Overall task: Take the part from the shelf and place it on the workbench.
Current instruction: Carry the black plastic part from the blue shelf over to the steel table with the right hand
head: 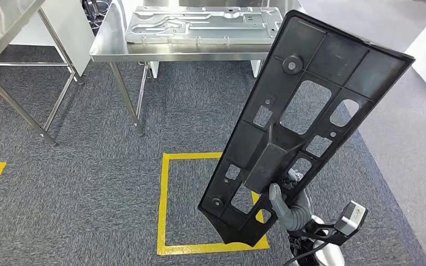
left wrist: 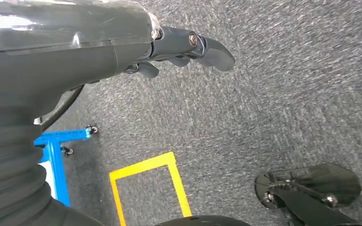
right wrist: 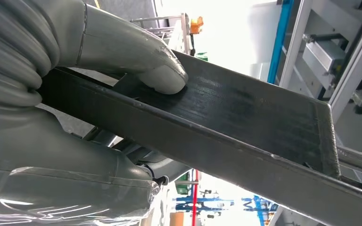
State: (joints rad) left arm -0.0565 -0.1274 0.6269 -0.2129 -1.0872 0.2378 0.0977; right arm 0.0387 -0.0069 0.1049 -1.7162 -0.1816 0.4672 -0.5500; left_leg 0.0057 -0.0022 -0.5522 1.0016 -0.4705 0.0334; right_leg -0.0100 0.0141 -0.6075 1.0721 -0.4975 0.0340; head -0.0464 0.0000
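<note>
The right hand (head: 286, 203) grips the black part (head: 305, 111) near its lower end, thumb pressed flat, holding it upright for carrying to the workbench (head: 106, 47) ahead. The left hand (left wrist: 179, 47) hangs with fingers open, holding nothing.
</note>
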